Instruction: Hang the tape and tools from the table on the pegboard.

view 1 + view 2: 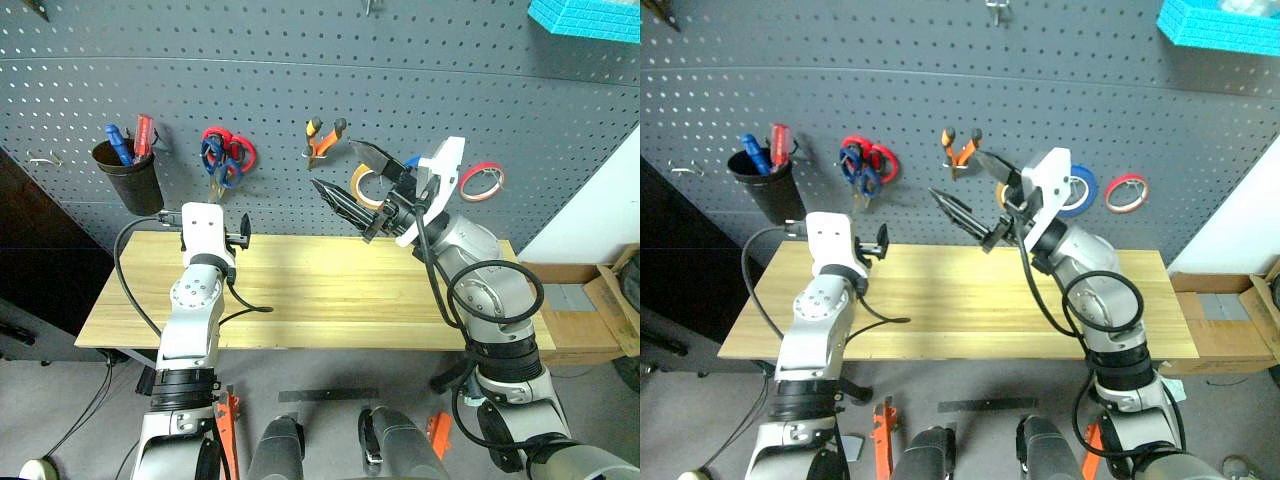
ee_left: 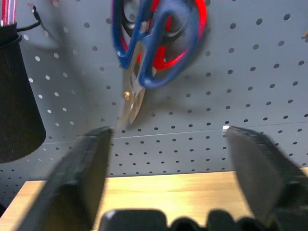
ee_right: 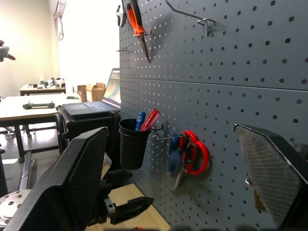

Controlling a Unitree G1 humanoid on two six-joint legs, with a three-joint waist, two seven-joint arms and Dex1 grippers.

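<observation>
Laptop (image 3: 111,94) beyond the pegboard (image 3: 231,57)

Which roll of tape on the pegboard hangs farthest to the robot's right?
The small red roll, hanging beyond the blue roll and the yellow-tan roll, which sit behind the right end effector.

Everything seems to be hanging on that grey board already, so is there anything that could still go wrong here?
Possibly. The left gripper, fingers open, sits just below the scissors, two pairs on one hook by the look of it; a nudge might knock them down. The right gripper, also open, hovers near the pliers and the tape, so a careless swing could dislodge either from the pegboard.
</observation>
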